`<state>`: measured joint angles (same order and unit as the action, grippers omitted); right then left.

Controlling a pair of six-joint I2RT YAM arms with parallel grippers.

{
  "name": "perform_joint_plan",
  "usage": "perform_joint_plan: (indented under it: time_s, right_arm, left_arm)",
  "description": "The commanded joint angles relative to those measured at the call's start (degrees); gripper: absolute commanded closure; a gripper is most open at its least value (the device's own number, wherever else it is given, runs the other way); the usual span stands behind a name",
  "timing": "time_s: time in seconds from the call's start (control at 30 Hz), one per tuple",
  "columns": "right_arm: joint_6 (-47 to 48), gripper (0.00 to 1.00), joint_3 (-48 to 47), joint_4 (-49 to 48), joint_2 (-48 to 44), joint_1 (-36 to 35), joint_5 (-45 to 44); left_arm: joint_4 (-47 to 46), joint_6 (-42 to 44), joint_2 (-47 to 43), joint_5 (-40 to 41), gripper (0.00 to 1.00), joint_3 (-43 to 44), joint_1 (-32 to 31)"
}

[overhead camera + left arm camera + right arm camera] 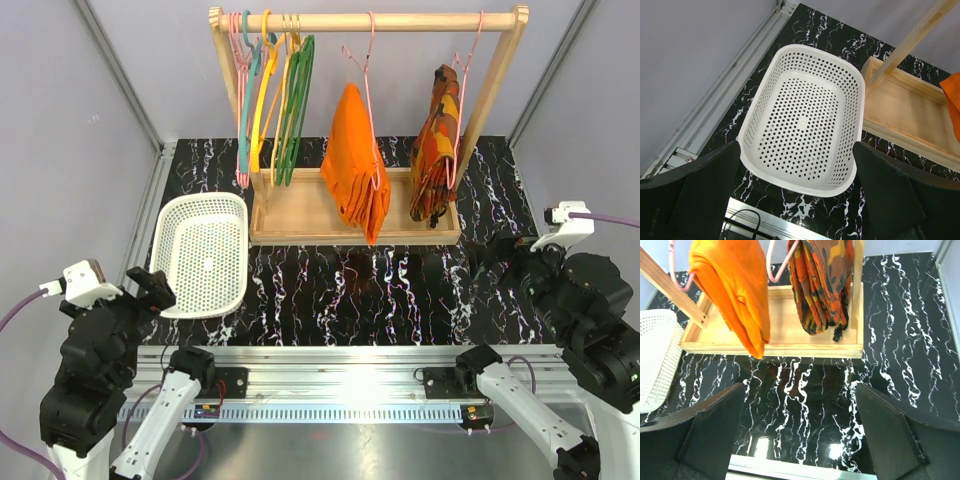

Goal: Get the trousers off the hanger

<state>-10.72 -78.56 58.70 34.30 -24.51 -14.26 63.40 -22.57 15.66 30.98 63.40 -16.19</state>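
Your black marbled worktop point(340, 300) carries one wooden rack point(370, 20) at upper centre of the top view and one white basket point(165, 240) at middle left. Two garments hang from the rail: the orange trousers point(355, 160) at centre on their pink hanger point(368, 55), and one patterned garment point(437, 150) just to their right on a second pink one. The spare hangers point(270, 100) at upper left overlap too much to count. Expect the trousers to be light, limp and slippery, and the hanger to swing; pinch the thick lower fold. Your left hand point(796, 147) and right hand point(800, 390) are both spread wide, holding nothing.
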Motion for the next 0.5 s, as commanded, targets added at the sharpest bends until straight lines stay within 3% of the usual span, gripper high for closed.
perform_joint_plan:
  time_s: [0.0, 0.23, 0.37, 0.47]
  right_arm:
    - [0.0, 0.01, 0.3, -4.2, 0.1, -0.4, 2.5]
    - [-0.1, 0.01, -1.5, -9.9, 1.5, -0.4, 21.5]
    - [-0.9, 0.01, -4.6, -13.3, 8.9, -0.4, 41.7]
    - [-3.6, 0.01, -7.5, -15.8, 15.0, -0.4, 46.5]
  left_arm:
    - [-1.3, -0.7, 1.0, 2.6, 0.01, 1.6, -0.3]
    - [-2.1, -0.3, 1.5, -1.2, 0.01, 1.4, -0.3]
    - [-3.3, -1.2, 1.2, -5.9, 0.01, -0.5, -0.3]
    - [-3.9, -2.0, 1.0, -7.6, 0.01, -1.5, -0.3]
